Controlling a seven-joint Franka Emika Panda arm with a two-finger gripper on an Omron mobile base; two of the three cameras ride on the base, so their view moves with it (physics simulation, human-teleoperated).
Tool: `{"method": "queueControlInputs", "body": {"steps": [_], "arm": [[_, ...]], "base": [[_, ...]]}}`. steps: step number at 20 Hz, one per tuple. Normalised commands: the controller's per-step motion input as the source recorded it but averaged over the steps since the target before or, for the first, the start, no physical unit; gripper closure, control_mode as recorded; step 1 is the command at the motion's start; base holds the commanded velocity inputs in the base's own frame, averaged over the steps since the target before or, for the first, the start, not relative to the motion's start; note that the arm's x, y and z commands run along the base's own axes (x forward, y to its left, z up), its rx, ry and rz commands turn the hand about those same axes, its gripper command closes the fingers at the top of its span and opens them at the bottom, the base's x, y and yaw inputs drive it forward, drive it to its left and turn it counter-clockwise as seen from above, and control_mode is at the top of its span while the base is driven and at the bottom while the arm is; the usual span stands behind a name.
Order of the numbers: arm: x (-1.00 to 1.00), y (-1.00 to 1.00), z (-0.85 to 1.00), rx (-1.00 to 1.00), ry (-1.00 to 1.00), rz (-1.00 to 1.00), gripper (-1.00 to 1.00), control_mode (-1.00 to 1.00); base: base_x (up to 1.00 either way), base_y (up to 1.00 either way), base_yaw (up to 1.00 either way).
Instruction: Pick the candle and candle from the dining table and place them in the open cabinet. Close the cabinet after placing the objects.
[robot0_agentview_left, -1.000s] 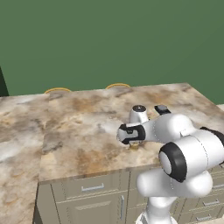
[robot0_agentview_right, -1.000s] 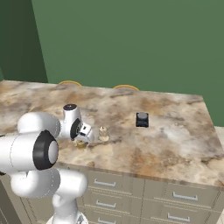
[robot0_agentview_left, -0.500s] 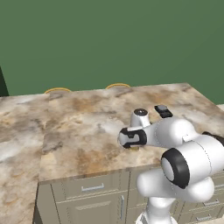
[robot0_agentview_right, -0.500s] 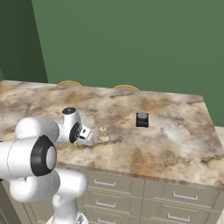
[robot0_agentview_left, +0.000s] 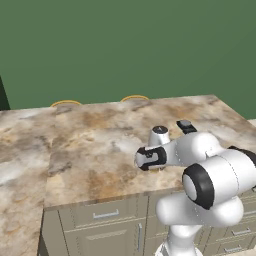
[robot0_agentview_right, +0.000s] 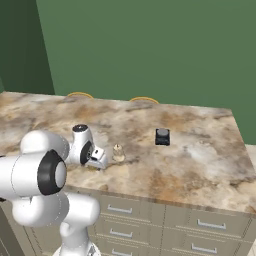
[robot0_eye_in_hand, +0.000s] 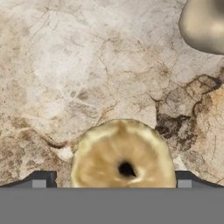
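Observation:
The squat golden-brown candle (robot0_eye_in_hand: 124, 155) stands on the marbled dining table (robot0_agentview_left: 90, 145), seen from straight above with its dark wick hole in the middle. My gripper (robot0_eye_in_hand: 111, 180) is open and points down over it, one fingertip on each side and neither touching it. The pale cream candle (robot0_agentview_right: 118, 152) stands just beyond, at the hand view's upper right (robot0_eye_in_hand: 203, 24). From the right base view the gripper (robot0_agentview_right: 97, 159) hangs low over the table, left of the cream candle. In the left base view the gripper (robot0_agentview_left: 150, 159) is near the table's front edge. The cabinet is in view below the tabletop.
A small black object (robot0_agentview_right: 162, 136) lies on the table to the right of the candles. Two rounded chair backs (robot0_agentview_left: 66, 103) (robot0_agentview_left: 134, 98) show behind the far edge, against a green wall. Drawers (robot0_agentview_right: 210, 225) run below the table's front.
The hand has sunk a little toward the table over the golden-brown candle. The jaws have stayed open and the candles have not moved.

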Motion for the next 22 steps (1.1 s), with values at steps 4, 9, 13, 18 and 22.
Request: {"method": "queueControlInputs", "body": {"steps": [4, 9, 13, 18, 22], "arm": [[0.00, 0.00, 0.00, 0.00, 0.00, 0.00, -1.00, -1.00], [0.00, 0.00, 0.00, 0.00, 0.00, 0.00, 1.00, -1.00], [0.00, 0.00, 0.00, 0.00, 0.00, 0.00, 1.00, -1.00], [-0.19, 0.00, 0.06, 0.00, -0.04, 0.00, 1.00, -1.00], [-0.54, 0.00, 0.56, 0.00, -0.01, 0.03, 1.00, -1.00]], "base": [[0.00, 0.00, 0.00], [0.00, 0.00, 0.00], [0.00, 0.00, 0.00], [0.00, 0.00, 0.00], [0.00, 0.00, 0.00]]}}
